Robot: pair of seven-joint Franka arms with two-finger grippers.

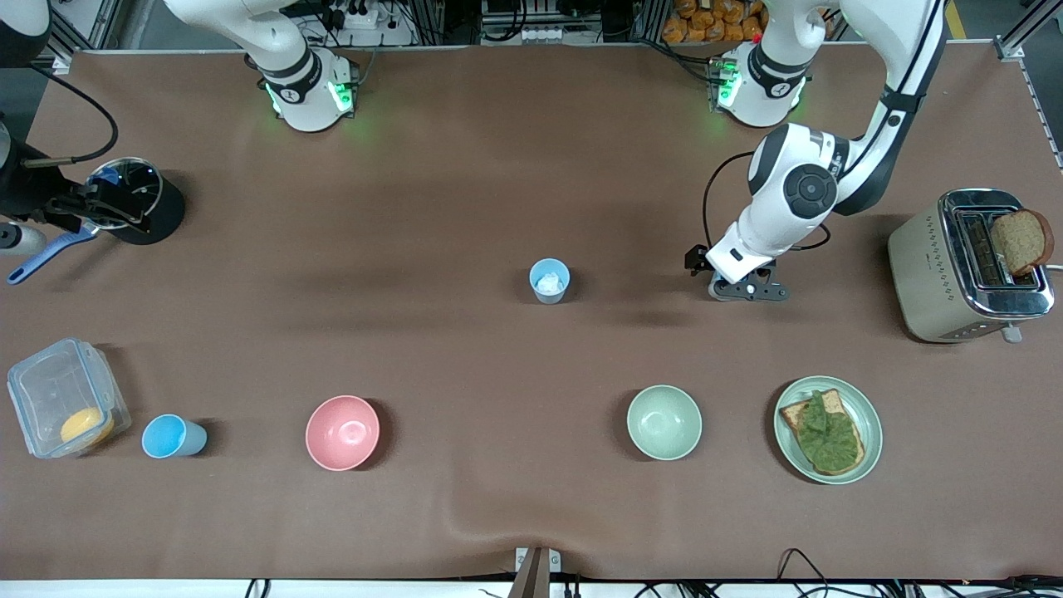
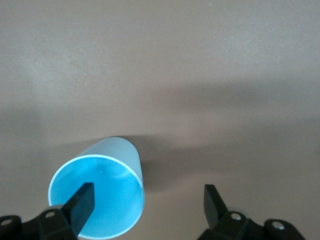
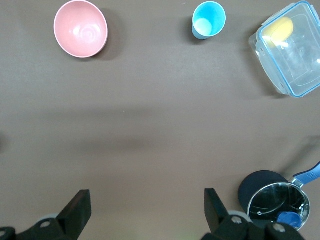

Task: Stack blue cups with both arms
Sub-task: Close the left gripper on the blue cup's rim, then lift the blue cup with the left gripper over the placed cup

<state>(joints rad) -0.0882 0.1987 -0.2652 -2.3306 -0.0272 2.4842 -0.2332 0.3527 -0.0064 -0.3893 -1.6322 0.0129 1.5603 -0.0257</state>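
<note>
One blue cup (image 2: 97, 195) stands under my left gripper (image 2: 148, 197), which is open. One finger (image 2: 82, 200) shows over the cup's mouth and the other finger (image 2: 212, 200) stands outside its wall. In the front view the left gripper (image 1: 747, 289) is low over the table, between the table's middle and the toaster, and hides most of that cup. A second blue cup (image 1: 550, 281) with a white patch inside stands at the table's middle. A third blue cup (image 1: 170, 436) stands beside the clear container, also seen as the cup (image 3: 208, 19). My right gripper (image 3: 145, 200) hangs open and empty, high over the table by the pot.
A pink bowl (image 1: 342, 432), a pale green bowl (image 1: 663, 422) and a plate (image 1: 868, 432) with toast and greens sit nearer the front camera. A toaster (image 1: 938, 274) holds bread at the left arm's end. A clear container (image 1: 50, 390) and a black pot (image 1: 158, 212) are at the right arm's end.
</note>
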